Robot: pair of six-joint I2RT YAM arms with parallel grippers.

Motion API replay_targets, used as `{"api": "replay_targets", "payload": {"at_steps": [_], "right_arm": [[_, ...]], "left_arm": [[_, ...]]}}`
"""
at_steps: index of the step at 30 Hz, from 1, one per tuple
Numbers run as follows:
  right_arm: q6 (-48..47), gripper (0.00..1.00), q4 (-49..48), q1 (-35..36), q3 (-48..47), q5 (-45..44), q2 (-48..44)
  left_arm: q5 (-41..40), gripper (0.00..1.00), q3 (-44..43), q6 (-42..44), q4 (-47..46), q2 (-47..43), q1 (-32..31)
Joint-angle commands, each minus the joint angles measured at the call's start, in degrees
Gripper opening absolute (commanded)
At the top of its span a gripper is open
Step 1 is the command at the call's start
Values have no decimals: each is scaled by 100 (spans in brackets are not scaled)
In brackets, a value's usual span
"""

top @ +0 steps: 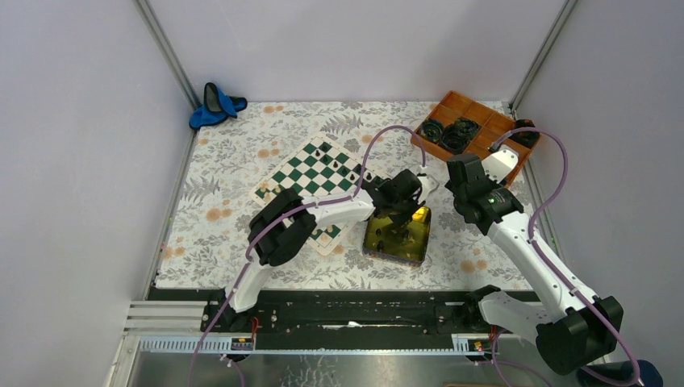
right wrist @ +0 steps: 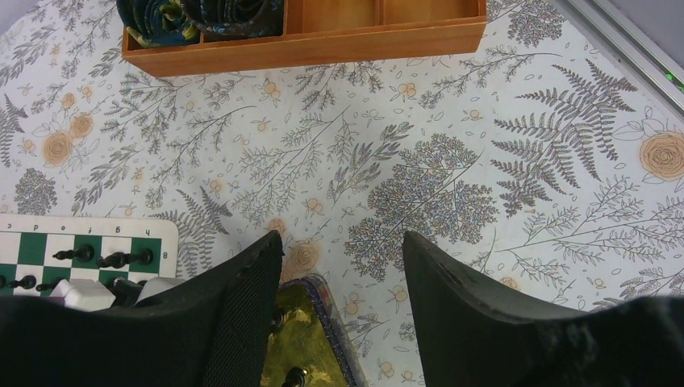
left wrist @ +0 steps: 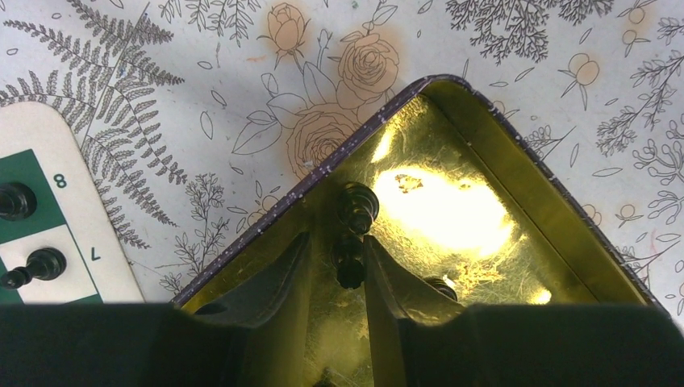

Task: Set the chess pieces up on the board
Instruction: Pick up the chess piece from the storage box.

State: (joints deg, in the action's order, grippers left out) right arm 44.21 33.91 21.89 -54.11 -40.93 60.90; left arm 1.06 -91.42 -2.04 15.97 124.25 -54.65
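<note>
Floral cloth covers the table (top: 242, 242), with white walls round it. The board (top: 310, 187) lies skewed, left of centre. A gold tin (top: 419, 246) sits just beside its right edge.

The left hand (left wrist: 337, 239) is down in the tin, its fingers (left wrist: 274, 282) narrowed round a black piece (left wrist: 348, 264) lying on the tin floor. A sliver of gold shows between the piece and one finger, so it's impossible to tell whether the piece is clamped or only straddled. The right hand (right wrist: 343, 266) is spread wide with nothing in it, hanging over bare cloth past the tin's far corner.

Handling, as a judgement:
- The chess pieces look tiny, light, rigid and smooth.
- They're round-bodied, so one on its side will likely roll or skid on the slick tin.
- Best hold is probably across the narrow stem, pads square to it, with light pressure. Too near the head or base and it may squirt out.
- It also needs to come upright before it's set on a square.

Counts:
- One board, one tin, one orange tray (top: 476, 121) at the back right.
- Tin: about five black pieces show, some only in part, in the left wrist view. One is between the fingers, one just past the tips, one on the outer side of each finger, one at the bottom edge.
- Board: five black pieces show along the edge in the right wrist view. From above there are more specks, too small to count.
- Cream pieces can't be made out for sure.
</note>
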Motion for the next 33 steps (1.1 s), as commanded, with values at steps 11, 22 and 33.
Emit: {"api": "replay_targets", "payload": {"at_steps": [11, 22, 33], "right_arm": [[38, 63, -151, -43, 41, -40, -48], [50, 63, -148, -40, 93, -21, -83], [26, 62, -240, -36, 93, 34, -72]], "left_arm": [[-88, 29, 194, -42, -305, -160, 26], [-279, 10, 321, 2, -306, -318, 30], [-644, 0, 418, 27, 177, -841, 30]]}}
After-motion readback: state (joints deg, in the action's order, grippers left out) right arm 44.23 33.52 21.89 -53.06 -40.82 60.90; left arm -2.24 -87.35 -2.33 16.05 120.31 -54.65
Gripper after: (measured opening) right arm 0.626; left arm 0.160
